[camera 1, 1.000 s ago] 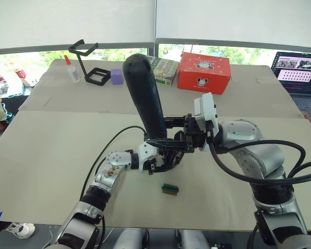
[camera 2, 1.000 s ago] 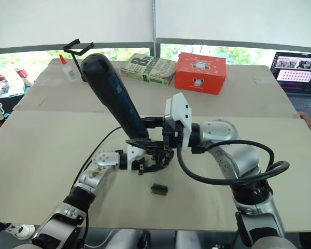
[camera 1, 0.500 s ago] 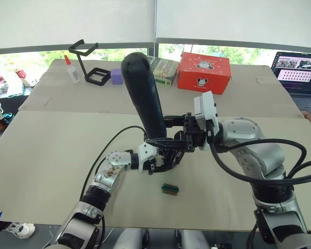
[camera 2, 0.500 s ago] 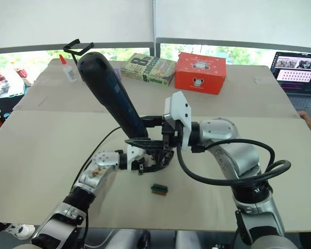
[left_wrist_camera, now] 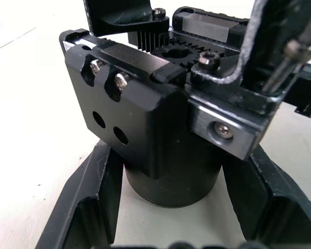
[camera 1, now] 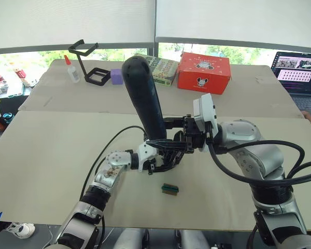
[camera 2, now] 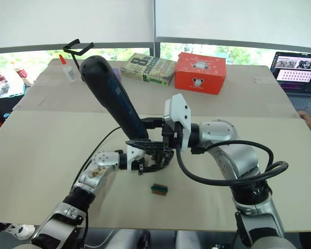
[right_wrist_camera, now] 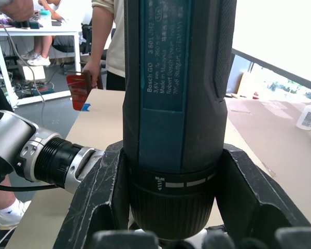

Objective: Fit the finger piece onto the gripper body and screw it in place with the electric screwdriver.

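left jaws (left_wrist_camera: pixel 168 218) pinching the round base of the gripper body (left_wrist_camera: pixel 145 119), one finger (left_wrist_camera: pixel 85 207) on each side, holding it just off the bench (camera 1: pixel 52 155) with the gear and screw heads facing up, likely so the screws can be reached from above. right jaws (right_wrist_camera: pixel 171 207) pinching the collar of the electric screwdriver (camera 1: pixel 143 96), clamped low, probably to steer the tip closely while the long handle leans up and away from the gripper body toward the far end of the bench. thin metal bit (left_wrist_camera: pixel 293 52) angled down right at the top of the gripper body, beside a socket screw (left_wrist_camera: pixel 209 60); cannot tell whether seated in a screw head. finger piece not told apart with certainty among the black parts on the gripper body; an upright black plate (left_wrist_camera: pixel 122 13) at its far edge may be it. judged to be in the screwing step, aligning or driving. small green-and-black block (camera 1: pixel 170 189) lying loose on the bench just nearer than the gripper body. red box (camera 1: pixel 203 71) and book (camera 2: pixel 147 67) well beyond the gripper body, laptop (camera 1: pixel 296 72) beyond it to the right.
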Controlling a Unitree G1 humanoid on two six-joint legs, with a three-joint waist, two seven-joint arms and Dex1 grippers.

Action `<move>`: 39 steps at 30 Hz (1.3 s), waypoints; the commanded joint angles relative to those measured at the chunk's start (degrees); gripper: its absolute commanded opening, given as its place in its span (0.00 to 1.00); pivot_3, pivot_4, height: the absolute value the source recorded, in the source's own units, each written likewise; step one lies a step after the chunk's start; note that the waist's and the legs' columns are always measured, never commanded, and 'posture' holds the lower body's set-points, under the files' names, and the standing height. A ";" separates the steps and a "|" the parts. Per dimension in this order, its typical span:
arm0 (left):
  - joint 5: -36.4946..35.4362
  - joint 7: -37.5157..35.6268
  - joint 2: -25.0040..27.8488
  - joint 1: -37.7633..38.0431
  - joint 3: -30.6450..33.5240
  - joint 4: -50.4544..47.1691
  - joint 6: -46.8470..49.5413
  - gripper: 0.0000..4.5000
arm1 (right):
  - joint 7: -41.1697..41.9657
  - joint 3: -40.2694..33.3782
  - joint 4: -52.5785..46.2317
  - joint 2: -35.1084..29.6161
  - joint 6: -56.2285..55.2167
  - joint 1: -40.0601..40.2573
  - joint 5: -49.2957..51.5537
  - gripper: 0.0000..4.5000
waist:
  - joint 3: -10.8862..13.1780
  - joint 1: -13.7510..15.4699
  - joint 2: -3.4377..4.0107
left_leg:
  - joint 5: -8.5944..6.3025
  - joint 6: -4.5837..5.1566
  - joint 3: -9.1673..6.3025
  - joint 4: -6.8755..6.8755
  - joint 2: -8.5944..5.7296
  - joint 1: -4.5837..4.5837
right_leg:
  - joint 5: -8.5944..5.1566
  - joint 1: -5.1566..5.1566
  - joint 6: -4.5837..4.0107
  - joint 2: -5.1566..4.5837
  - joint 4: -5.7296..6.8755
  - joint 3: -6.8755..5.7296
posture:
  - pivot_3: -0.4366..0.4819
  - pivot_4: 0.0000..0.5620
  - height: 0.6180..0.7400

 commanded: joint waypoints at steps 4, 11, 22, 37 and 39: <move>-0.68 -0.30 0.67 0.13 0.54 -2.36 0.29 0.51 | -0.11 -0.80 -1.30 0.57 -2.20 -0.29 0.16 0.42 | 0.00 -0.03 0.00 | 0.00 0.00 0.00 0.00 0.00 0.00 | 0.00 0.00 0.00 0.00 0.01 0.00 | 0.48 0.27 1.00; -0.66 -0.28 0.60 -0.12 0.60 -2.16 0.30 0.51 | -0.03 -0.92 -0.57 0.47 -2.83 -0.08 -0.62 0.42 | 0.00 -0.12 0.00 | 0.00 0.00 0.00 0.00 0.00 0.00 | 0.00 0.00 0.00 0.00 0.01 -0.01 | 0.48 0.27 1.00; -0.60 -0.02 -0.04 -0.83 0.52 -1.37 0.32 0.51 | -0.53 -1.52 0.70 0.32 -2.66 1.49 -0.82 0.42 | 0.00 -0.24 0.00 | 0.00 0.00 0.00 0.00 0.00 0.00 | 0.00 0.01 0.00 0.01 0.02 -0.02 | 0.48 0.27 1.00; -0.43 -0.10 -0.22 -1.24 0.58 -0.81 0.12 0.51 | -1.50 -1.91 5.94 -0.44 -2.31 4.82 -1.41 0.42 | -0.01 0.05 0.02 | 0.00 0.00 -0.01 0.01 -0.02 0.13 | 0.00 0.14 0.00 -0.01 0.01 -0.02 | 0.48 0.27 1.00; -0.44 -0.12 -0.18 -1.29 0.60 -0.84 0.14 0.51 | -1.23 -1.68 6.58 -0.69 -3.00 5.13 -1.85 0.42 | -0.02 0.05 0.02 | 0.00 0.00 -0.01 0.01 -0.02 0.15 | 0.00 0.15 0.00 -0.01 0.01 -0.01 | 0.48 0.27 1.00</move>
